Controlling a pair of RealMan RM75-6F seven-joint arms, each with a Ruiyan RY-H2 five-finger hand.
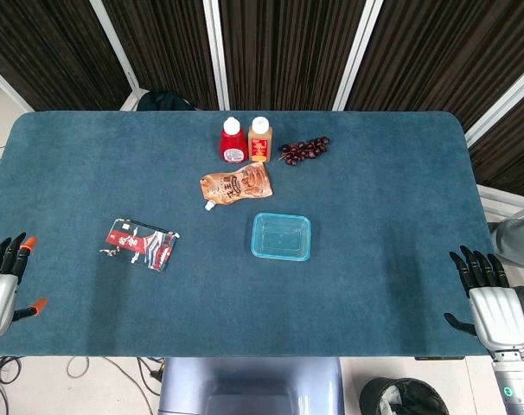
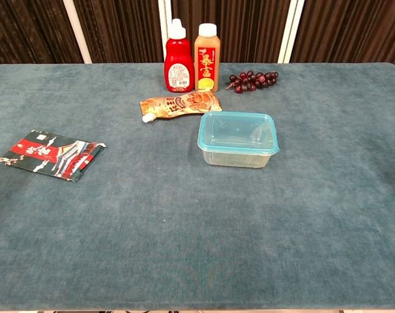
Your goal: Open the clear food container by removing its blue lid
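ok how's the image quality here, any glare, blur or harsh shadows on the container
Head view: even, soft light, the container sharp with barely a shadow on the table, both hands in focus at the lower corners. Chest view: also sharp, only faint sheen on the blue lid, a thin soft shadow under the container, no blur.

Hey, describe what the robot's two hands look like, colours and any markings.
Both show only in the head view. The left hand has a silver-grey back, black fingers and orange tips on two of them. The right hand has the same ridged silver back with all-black fingers, above a grey wrist.
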